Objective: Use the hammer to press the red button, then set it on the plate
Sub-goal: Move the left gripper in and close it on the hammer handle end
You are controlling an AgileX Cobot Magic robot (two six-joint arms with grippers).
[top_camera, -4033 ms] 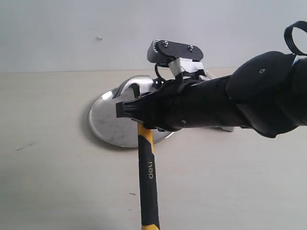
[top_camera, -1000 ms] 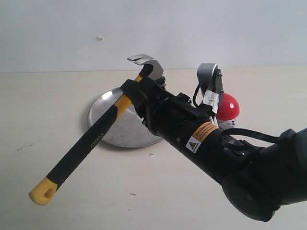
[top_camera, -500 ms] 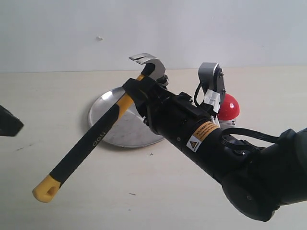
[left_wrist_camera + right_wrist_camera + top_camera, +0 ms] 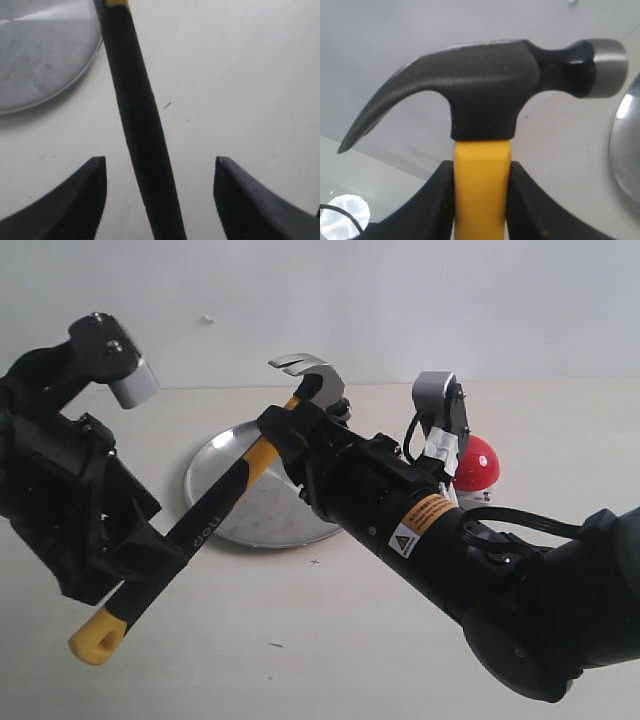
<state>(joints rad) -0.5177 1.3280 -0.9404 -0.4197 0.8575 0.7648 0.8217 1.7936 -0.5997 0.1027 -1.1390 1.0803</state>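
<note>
1. The hammer (image 4: 215,510) is up off the table. Its long axis slants from the steel head, high by my right gripper (image 4: 288,430), down to the yellow end by my left gripper (image 4: 150,545).
2. Right gripper is clenched on the yellow neck just under the head, with both fingers (image 4: 437,200) pressed against it.
3. Left gripper is spread wide. The black grip runs between its fingers (image 4: 80,195) with a gap on each side, so it touches nothing.
4. The plate (image 4: 270,515) lies flat on the table, and the handle crosses in front of it. The red button (image 4: 478,462) sits past my right arm, apart from the head.
5. My read: this looks like a handover. The left gripper is nearer the grip and would only need to close.
</note>
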